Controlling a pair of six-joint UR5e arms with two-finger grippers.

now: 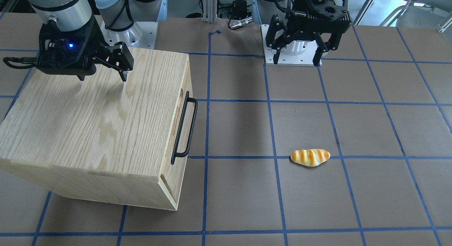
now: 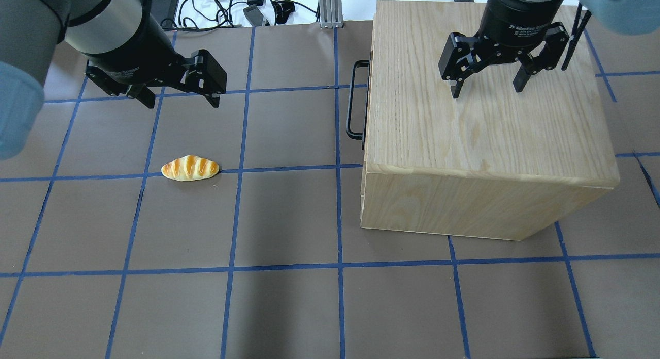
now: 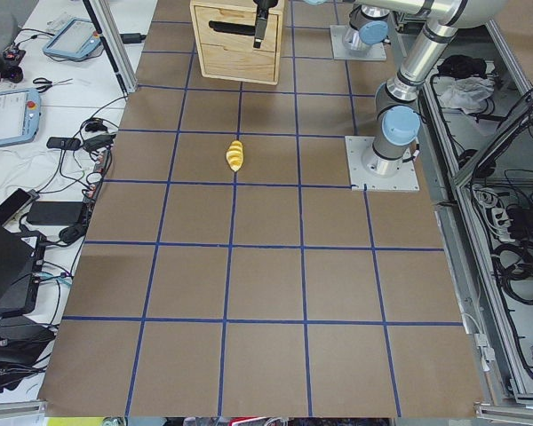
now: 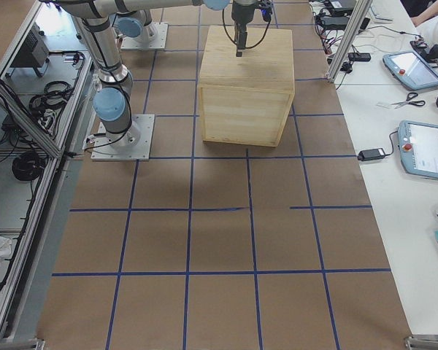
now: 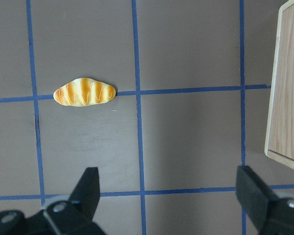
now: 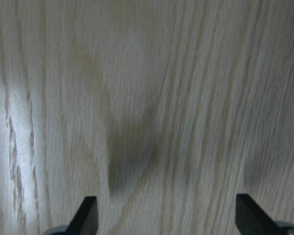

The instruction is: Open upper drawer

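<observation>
The oak cabinet (image 2: 484,137) stands on the table's right side in the overhead view. Its upper drawer (image 1: 187,76) is pushed in, and the drawer's black bar handle (image 1: 190,127) faces the table's middle; the handle also shows in the overhead view (image 2: 350,98). My right gripper (image 2: 486,89) is open and empty, hovering just above the cabinet's top (image 6: 152,98), back from the handle. My left gripper (image 2: 180,98) is open and empty, held above the table well to the left of the handle.
A toy bread roll (image 2: 190,168) lies on the brown mat below my left gripper (image 5: 170,196). It also shows in the left wrist view (image 5: 85,92). Blue tape lines grid the mat. Cables lie beyond the far edge.
</observation>
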